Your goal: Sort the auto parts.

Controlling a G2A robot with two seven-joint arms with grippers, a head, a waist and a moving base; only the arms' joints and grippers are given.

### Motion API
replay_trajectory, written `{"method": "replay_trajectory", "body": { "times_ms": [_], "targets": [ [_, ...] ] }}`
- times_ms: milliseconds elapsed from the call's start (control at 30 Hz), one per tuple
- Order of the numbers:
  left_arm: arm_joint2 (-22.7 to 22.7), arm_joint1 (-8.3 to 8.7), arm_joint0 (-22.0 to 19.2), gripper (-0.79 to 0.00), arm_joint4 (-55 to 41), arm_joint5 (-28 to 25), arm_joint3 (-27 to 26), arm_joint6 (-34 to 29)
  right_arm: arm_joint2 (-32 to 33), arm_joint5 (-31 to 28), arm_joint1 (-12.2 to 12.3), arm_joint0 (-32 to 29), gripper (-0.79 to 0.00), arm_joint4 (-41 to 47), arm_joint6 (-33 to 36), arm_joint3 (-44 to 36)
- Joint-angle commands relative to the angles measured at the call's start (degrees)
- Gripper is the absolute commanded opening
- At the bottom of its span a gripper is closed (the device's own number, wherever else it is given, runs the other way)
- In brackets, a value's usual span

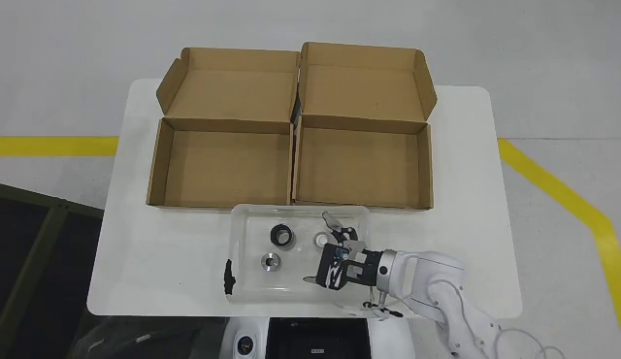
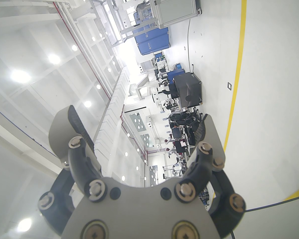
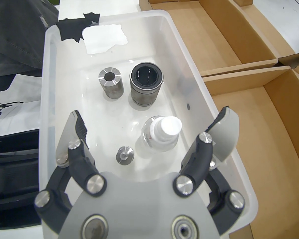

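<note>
Steel cylinder (image 1: 269, 260) stands upright in the clear bin (image 1: 291, 207), lower middle of the top view, left of the spread right hand (image 1: 328, 267), the nearer arm's.

Ahead of the grey-and-black right gripper (image 3: 149, 114), the bin (image 3: 43, 80) is translucent white with black tape (image 3: 70, 29) on its far rim. The linear bearing (image 3: 145, 85) is dark grey with black ends, the steel sleeve (image 3: 111, 84) silver, the bottle (image 3: 162, 133) clear and white-capped, the cardboard boxes (image 3: 206, 38) plain brown
</note>
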Motion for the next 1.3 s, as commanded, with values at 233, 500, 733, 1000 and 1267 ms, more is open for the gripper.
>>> {"method": "replay_trajectory", "body": {
  "times_ms": [233,500,733,1000,1267],
  "targets": [
    [0.00,0.00,0.00,0.000,0.00,0.00,0.00,0.00,-0.21,0.28,0.33,1.61,-0.139,0.97,2.32,1.40],
    [0.00,0.00,0.00,0.000,0.00,0.00,0.00,0.00,-0.16,0.33,0.72,2.14,-0.413,1.56,3.59,1.82],
    [0.00,0.00,0.00,0.000,0.00,0.00,0.00,0.00,-0.73,0.31,1.01,2.45,-0.474,1.46,4.38,2.11],
    [0.00,0.00,0.00,0.000,0.00,0.00,0.00,0.00,-0.87,0.24,1.34,3.06,-0.785,2.22,3.16,1.45],
    [0.00,0.00,0.00,0.000,0.00,0.00,0.00,0.00,-1.16,-0.38,1.67,3.29,-0.785,3.24,-1.34,-0.85]
  ]
}}
